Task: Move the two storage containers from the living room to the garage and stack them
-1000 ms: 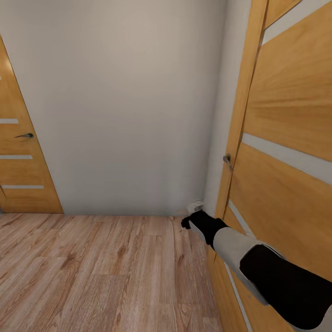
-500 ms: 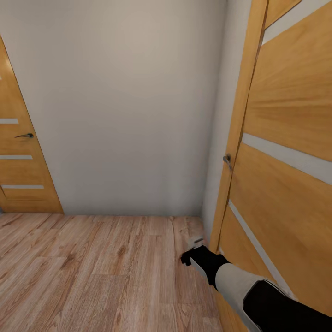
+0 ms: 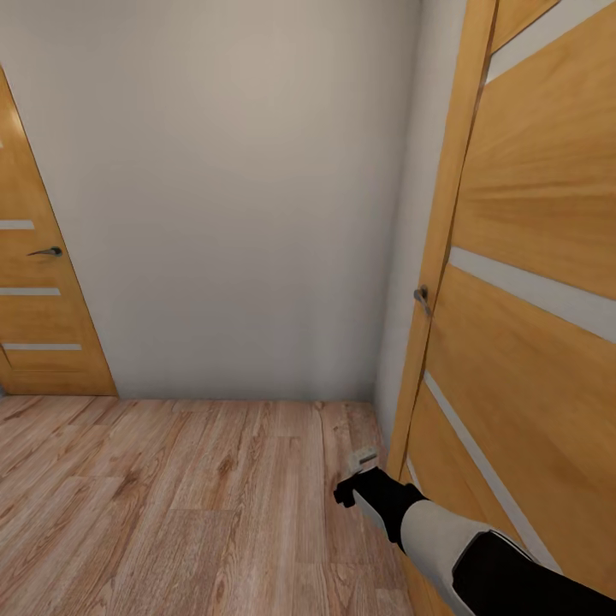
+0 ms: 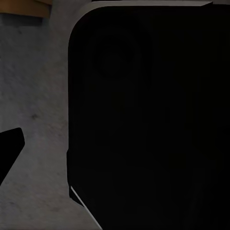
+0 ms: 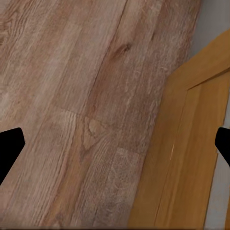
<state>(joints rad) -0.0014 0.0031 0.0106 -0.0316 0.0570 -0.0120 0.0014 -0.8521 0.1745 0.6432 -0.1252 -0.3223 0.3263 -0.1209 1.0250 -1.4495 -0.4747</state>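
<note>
The robot's right arm, black upper sleeve then pale grey forearm then black wrist, reaches forward and down from the lower right of the head view. Its black right gripper (image 3: 353, 482) with a pale tip points downward. In the right wrist view the two dark fingertips (image 5: 9, 146) stand wide apart, holding nothing.

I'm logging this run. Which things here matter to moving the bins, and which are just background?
Job in hand:
- right gripper, open, nothing between its fingers
- near door beside it, possibly on the route

Just there:
- far door
- white wall
- wood-plank floor
</note>
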